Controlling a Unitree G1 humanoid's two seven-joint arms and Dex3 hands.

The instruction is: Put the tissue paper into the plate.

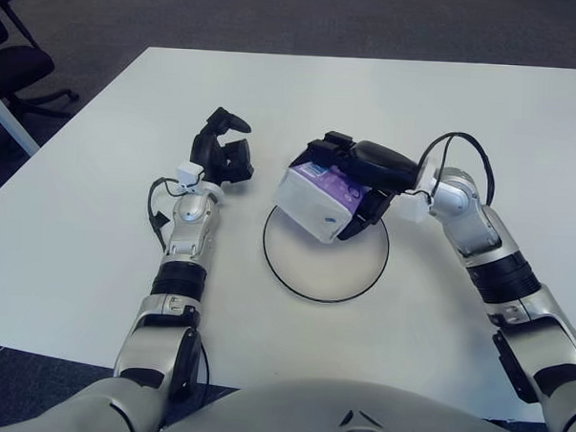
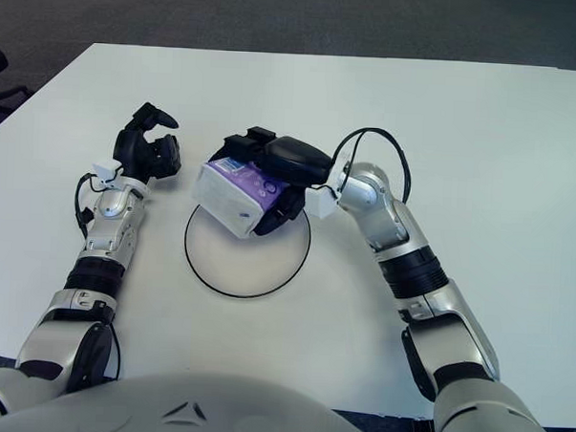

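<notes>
The tissue paper pack (image 1: pixel 315 200) is white with a purple top. My right hand (image 1: pixel 352 176) is shut on it from above and behind and holds it over the far left part of the white plate (image 1: pixel 338 271), which has a thin black rim. The pack is tilted with its white side turned up toward me; I cannot tell whether it touches the plate. My left hand (image 1: pixel 224 148) shows to the left of the pack, fingers spread and empty, a short gap away from it.
The plate sits on a white table (image 1: pixel 96 236). Office chairs (image 1: pixel 12 65) stand on the dark floor at the far left, beyond the table's edge.
</notes>
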